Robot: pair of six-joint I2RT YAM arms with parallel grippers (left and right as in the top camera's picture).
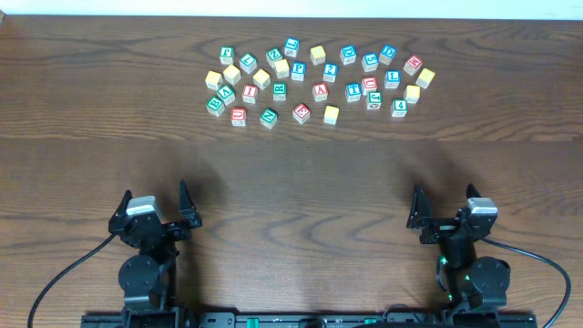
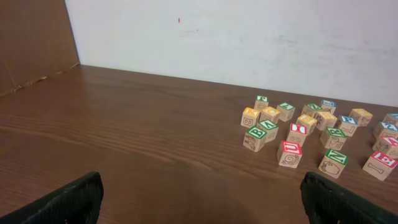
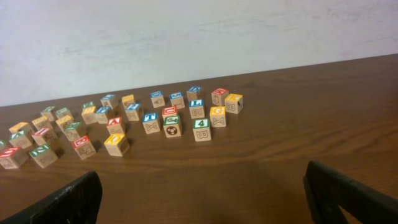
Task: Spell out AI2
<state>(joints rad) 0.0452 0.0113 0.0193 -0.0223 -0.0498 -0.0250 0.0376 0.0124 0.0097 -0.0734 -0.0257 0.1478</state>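
Observation:
Several wooden letter and number blocks (image 1: 314,82) lie in a loose cluster at the far middle of the table. A red A block (image 1: 320,91) sits near the cluster's middle and also shows in the right wrist view (image 3: 114,125). A red block that looks like an I (image 1: 250,92) lies at the left part and shows in the left wrist view (image 2: 297,132). I cannot pick out a 2 block. My left gripper (image 1: 155,208) (image 2: 200,199) and right gripper (image 1: 446,214) (image 3: 202,196) are open and empty near the front edge, far from the blocks.
A green 4 block (image 3: 201,129) lies at the cluster's near right. A red U block (image 2: 290,153) and a green B block (image 2: 255,138) lie at its near left. Bare wooden table (image 1: 301,191) stretches between the grippers and the blocks. A white wall stands behind the table.

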